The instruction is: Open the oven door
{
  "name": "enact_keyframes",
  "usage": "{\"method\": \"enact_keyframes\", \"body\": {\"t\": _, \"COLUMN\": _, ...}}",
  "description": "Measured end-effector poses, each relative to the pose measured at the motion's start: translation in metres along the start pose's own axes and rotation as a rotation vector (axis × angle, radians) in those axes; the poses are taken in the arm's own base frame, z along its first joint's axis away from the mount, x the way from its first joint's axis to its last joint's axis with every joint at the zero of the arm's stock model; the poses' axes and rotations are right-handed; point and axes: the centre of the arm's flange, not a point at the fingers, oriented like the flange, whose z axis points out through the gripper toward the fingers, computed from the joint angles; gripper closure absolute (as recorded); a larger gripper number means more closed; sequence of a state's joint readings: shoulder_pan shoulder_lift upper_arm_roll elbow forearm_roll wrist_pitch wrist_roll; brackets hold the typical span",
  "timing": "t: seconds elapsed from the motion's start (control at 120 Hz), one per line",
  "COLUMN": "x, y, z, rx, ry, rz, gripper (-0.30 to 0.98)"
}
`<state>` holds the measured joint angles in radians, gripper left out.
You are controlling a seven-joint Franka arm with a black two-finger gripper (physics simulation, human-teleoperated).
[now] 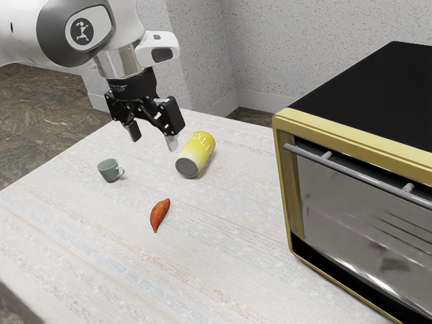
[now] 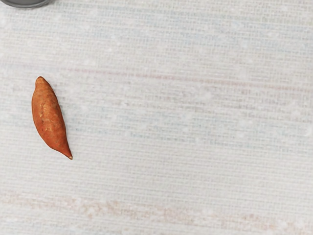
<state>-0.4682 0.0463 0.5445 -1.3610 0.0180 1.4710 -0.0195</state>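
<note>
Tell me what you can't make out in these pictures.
- Exterior view: the far end of the grey metal oven handle, cut off by the right edge.
- Exterior view: what's inside the yellow-framed black oven, behind streaky grey glass.
- Exterior view: the rest of the lettering on the yellow-and-white cylindrical can, turned away around its side.
- Wrist view: most of a round grey object, cut off by the top edge.

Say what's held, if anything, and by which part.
Nothing is held. The jaws stand apart above the table with nothing between them; the oven handle is ungripped.
</note>
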Motion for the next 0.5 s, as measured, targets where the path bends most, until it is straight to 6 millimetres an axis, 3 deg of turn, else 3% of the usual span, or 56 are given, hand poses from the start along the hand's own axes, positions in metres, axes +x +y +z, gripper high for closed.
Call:
{"method": "enact_keyframes", "body": {"t": 0.142, "x": -0.001, "y": 0.0, "z": -0.003, "rx": -0.004, "ry": 0.006, "rz": 0.001, "gripper": 0.0}}
{"method": "enact_keyframes", "body": {"t": 0.192, "x": -0.014, "y": 0.0, "z": -0.037, "rx": -0.027, "ry": 0.068, "rz": 0.016, "gripper": 0.0}}
{"method": "enact_keyframes", "body": {"t": 0.267, "x": -0.061, "y": 0.007, "z": -0.106, "rx": -0.131, "ry": 0.197, "rz": 0.17, "gripper": 0.0}}
{"method": "enact_keyframes", "body": {"t": 0.3, "x": -0.073, "y": 0.037, "z": -0.117, "rx": -0.148, "ry": 0.196, "rz": 0.295, "gripper": 0.0}}
{"method": "enact_keyframes", "body": {"t": 0.35, "x": -0.098, "y": 0.104, "z": -0.13, "rx": -0.142, "ry": 0.188, "rz": 0.525, "gripper": 0.0}}
{"method": "enact_keyframes", "body": {"t": 0.4, "x": -0.138, "y": 0.174, "z": -0.135, "rx": -0.124, "ry": 0.198, "rz": 0.777, "gripper": 0.0}}
{"method": "enact_keyframes", "body": {"t": 0.433, "x": -0.164, "y": 0.199, "z": -0.131, "rx": -0.11, "ry": 0.212, "rz": 0.905, "gripper": 0.0}}
{"method": "enact_keyframes", "body": {"t": 0.5, "x": -0.197, "y": 0.243, "z": -0.13, "rx": -0.073, "ry": 0.273, "rz": 1.116, "gripper": 0.0}}
